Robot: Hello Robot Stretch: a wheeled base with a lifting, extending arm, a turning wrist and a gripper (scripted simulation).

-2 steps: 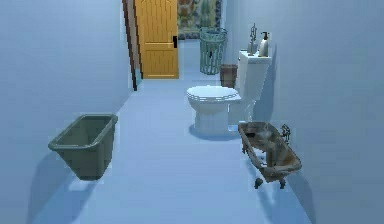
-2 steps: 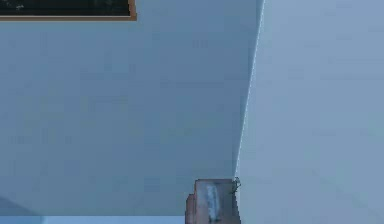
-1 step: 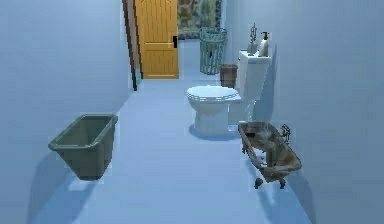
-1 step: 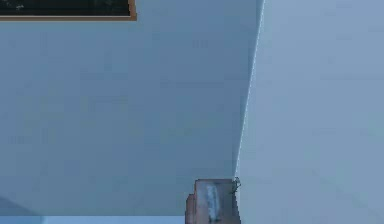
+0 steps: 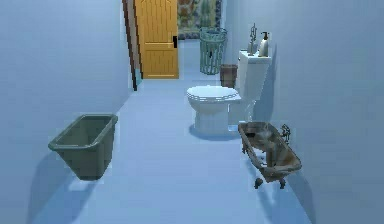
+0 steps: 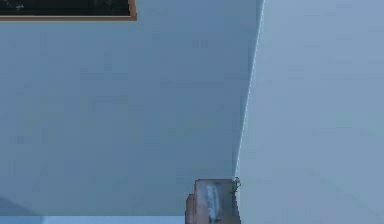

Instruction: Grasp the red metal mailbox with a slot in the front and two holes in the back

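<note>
Cannot tell where the red metal mailbox stands, nor which way its slot faces or its long axis runs.

Lower left of the forward view: grey-green rectangular plastic tub [image 5: 84, 143] on the pale blue floor [image 5: 160, 160], open top upward, inner walls in shade, contents not to be made out. Upper middle: orange panelled wooden door [image 5: 157, 38], and just right of it a tall teal wire-mesh basket [image 5: 212, 50]; cannot tell what lies in it. Below and right of that, a small brown round bin [image 5: 229, 75], just beside the white ceramic toilet [image 5: 213, 104]. On the toilet's white tank [image 5: 253, 72], at the upper right, a pale bottle [image 5: 264, 44] and a thin grey upright thing [image 5: 253, 36], too small to name. Lower right: brown-grey stained clawfoot bathtub [image 5: 268, 148] with a small tap [image 5: 286, 130] at its far rim.

Upper left of the arm side view: dark framed picture [image 6: 65, 8] on the pale blue wall [image 6: 120, 110]. Bottom edge, just right of middle: brown-grey blocky thing [image 6: 213, 202], too unclear to name.

Cannot tell the state of the gripper's fingers.
</note>
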